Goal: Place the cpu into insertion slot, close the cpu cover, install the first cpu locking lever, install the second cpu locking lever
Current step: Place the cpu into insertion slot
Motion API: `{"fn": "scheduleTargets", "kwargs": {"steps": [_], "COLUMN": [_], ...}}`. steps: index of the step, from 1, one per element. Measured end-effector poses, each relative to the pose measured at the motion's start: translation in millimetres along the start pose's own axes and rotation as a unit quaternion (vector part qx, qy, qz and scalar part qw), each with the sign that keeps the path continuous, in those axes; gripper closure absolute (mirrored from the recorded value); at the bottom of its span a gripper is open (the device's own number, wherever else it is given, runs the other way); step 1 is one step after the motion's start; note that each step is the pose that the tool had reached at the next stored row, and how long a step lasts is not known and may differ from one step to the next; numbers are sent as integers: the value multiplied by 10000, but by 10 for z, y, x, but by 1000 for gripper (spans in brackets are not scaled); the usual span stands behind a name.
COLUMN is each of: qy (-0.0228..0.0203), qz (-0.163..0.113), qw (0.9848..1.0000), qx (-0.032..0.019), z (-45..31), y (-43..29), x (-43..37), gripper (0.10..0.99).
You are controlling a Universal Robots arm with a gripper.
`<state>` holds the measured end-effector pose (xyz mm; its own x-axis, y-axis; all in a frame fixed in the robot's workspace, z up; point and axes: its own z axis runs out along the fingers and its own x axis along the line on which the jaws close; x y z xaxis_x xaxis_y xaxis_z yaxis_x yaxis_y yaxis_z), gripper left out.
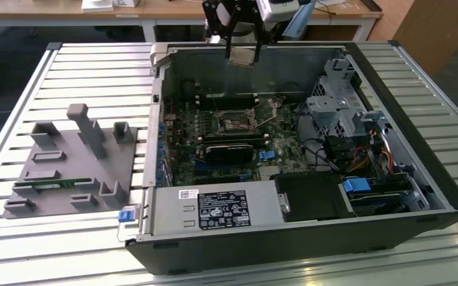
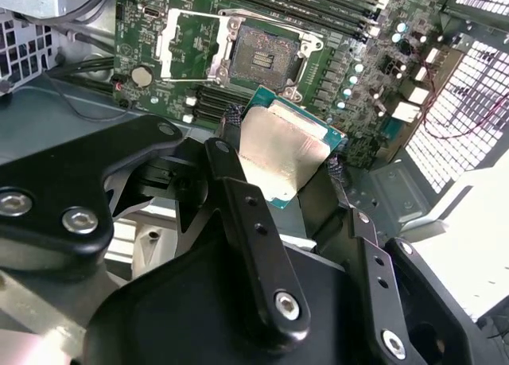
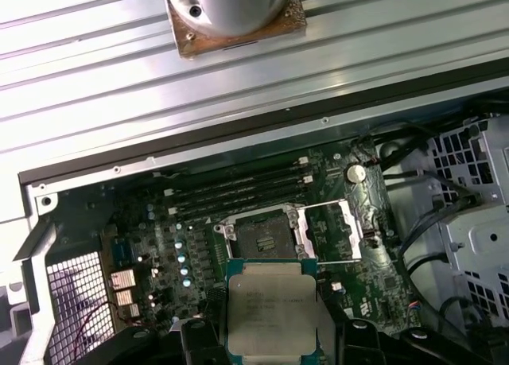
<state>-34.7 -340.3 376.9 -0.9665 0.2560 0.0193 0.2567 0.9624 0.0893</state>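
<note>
Pinches the cpu point(image 2: 278, 154) by two opposite edges between the dark fingertips point(image 2: 232, 117) of the gripper point(image 2: 283, 142), jaws pressed onto the chip. Loses one corner of it behind a black finger link in the second wrist view, and its nearest edge past the picture border in the first wrist view. Turns the dull metal top toward both wrist cameras, green rim around it; being square, offers no long axis. Hangs by the far wall of the open computer case point(image 1: 420, 101) in the exterior view, well apart from the motherboard point(image 3: 374, 277) below. Leaves the insertion slot point(image 3: 262, 238) bare and dark, with the cpu cover point(image 3: 338, 230) swung open just beside it. Cannot make out the locking levers with any certainty. Further out, long memory slots point(image 3: 238, 186), then a slatted table point(image 1: 93, 65) with a grey fixture block point(image 1: 70, 167) at the exterior view's left.
</note>
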Motion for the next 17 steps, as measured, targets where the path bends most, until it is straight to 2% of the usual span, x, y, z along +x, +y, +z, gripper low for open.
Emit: {"fn": "scheduleTargets", "kwargs": {"steps": [17], "qy": [-21], "qz": [237], "qw": [9997], "qx": [-5], "z": [1], "y": [-1], "x": [2], "gripper": [549]}}
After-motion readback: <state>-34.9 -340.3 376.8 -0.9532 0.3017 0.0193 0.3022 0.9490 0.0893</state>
